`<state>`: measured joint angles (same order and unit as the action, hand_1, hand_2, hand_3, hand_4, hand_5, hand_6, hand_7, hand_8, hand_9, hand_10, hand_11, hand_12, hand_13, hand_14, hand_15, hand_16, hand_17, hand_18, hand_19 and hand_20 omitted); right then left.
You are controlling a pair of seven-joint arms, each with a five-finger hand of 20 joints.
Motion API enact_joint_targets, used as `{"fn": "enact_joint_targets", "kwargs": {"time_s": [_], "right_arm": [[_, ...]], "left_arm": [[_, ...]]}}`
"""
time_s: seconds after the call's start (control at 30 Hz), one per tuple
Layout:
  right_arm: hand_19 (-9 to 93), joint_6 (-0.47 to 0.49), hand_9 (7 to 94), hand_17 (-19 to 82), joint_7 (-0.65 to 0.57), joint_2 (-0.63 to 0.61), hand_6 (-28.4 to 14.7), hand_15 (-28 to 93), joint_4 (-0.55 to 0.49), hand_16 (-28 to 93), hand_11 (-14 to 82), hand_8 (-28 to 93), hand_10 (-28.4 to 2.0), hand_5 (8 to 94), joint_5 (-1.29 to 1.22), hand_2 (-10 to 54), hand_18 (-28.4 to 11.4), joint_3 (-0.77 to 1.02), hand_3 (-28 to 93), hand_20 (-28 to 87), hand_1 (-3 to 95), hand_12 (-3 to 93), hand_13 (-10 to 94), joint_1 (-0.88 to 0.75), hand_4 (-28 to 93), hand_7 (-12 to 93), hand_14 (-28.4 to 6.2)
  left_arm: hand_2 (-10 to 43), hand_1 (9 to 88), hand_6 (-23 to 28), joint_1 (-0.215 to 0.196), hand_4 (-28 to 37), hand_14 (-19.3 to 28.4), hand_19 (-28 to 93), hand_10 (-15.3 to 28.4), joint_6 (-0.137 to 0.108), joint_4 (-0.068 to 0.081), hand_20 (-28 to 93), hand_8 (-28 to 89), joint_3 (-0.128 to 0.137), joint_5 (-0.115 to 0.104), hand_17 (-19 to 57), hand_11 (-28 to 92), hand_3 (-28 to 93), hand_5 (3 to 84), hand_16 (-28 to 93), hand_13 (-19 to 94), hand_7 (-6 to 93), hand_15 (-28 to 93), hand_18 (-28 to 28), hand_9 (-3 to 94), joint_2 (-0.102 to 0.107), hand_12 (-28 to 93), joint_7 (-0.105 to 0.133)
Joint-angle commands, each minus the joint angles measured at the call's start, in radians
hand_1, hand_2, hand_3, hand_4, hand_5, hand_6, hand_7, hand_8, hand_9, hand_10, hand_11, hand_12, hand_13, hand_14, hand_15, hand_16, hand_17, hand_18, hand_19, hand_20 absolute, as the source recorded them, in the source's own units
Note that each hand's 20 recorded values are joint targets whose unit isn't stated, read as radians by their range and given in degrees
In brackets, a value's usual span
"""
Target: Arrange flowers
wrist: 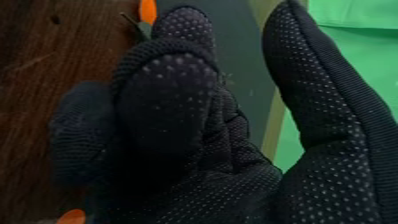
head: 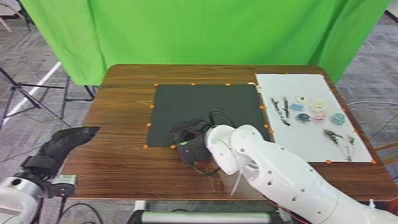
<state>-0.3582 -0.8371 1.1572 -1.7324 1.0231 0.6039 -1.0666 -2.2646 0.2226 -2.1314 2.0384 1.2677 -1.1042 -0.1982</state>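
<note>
lying in head view, pastel flowers (head: 338, 119)

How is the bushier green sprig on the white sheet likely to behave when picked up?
The bushier green sprig is probably light, being thin stem and small leaves. Held by one end, it may droop or swing, given its slender shape. Its spreading leaves make free rolling on the white sheet unlikely.
</note>
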Motion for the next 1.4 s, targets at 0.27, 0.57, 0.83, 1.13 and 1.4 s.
{"fn": "enact_joint_targets", "kwargs": {"time_s": [0.27, 0.57, 0.83, 1.13, 1.4], "right_arm": [[71, 0.046, 85.1, 77, 0.218, -0.252, -12.2, 51, -0.260, 19, 39.6, -20, -16.4, 52.9, 0.091, -9.5, -6.3, 0.199, 57, 47, 40.4, 20.9, 94, -0.099, -1, 60, -1.8], [79, -0.003, 76.8, 69, 0.256, -0.470, -9.1, 38, -0.343, 32, 26.9, -12, -17.3, 55.8, 0.602, -9.5, -8.1, 0.585, 61, 35, 37.3, 22.1, 91, -0.404, -4, 37, -5.7], [80, 0.004, 69.5, 66, 0.165, -0.533, -9.4, 38, -0.278, 31, 15.1, -6, -18.9, 55.4, 0.859, -9.5, -8.7, 0.776, 56, 33, 34.4, 22.9, 88, -0.602, -8, 25, -6.7], [80, 0.035, 69.2, 66, 0.112, -0.531, -9.3, 38, -0.290, 31, 13.6, -5, -19.2, 58.1, 0.996, -9.5, -8.5, 0.993, 55, 33, 35.2, 22.4, 89, -0.884, -9, 20, -6.5], [81, 0.082, 73.9, 66, 0.090, -0.518, -8.8, 41, -0.276, 32, 20.9, -4, -17.4, 60.6, 1.043, -9.5, -8.4, 1.036, 56, 35, 37.5, 25.1, 90, -0.989, -9, 19, -5.5]], "left_arm": [[5.7, 25.3, 7.0, 0.011, -21.5, 15.8, 7, 16.2, 0.030, 0.016, 10, -4, -0.015, -0.001, -1.7, 11, 57, 40.1, 1, 25, 9.4, 8, 8.6, 33.1, -0.011, 11, 0.002], [5.2, 25.3, 7.4, -0.004, -21.6, 16.6, 10, 16.0, -0.067, 0.027, 11, -4, -0.042, 0.006, -0.3, 13, 58, 41.7, 1, 27, 10.3, 10, 10.4, 35.2, -0.010, 11, 0.088], [4.0, 26.2, 7.7, 0.012, -21.6, 17.7, 13, 16.7, -0.060, 0.033, 11, -5, -0.056, 0.015, 1.0, 16, 59, 43.6, 0, 29, 11.3, 13, 11.4, 38.4, -0.010, 11, 0.092], [3.9, 26.3, 7.7, 0.025, -21.5, 18.0, 13, 16.6, -0.020, 0.033, 11, -5, -0.056, 0.028, 1.1, 16, 58, 43.5, -1, 29, 11.5, 14, 11.4, 39.1, -0.013, 10, 0.061], [3.9, 26.1, 7.7, 0.023, -21.4, 18.1, 13, 16.8, -0.024, 0.032, 11, -5, -0.070, 0.047, 1.0, 16, 58, 43.5, -1, 29, 11.3, 14, 11.5, 39.5, -0.019, 10, 0.065]]}}
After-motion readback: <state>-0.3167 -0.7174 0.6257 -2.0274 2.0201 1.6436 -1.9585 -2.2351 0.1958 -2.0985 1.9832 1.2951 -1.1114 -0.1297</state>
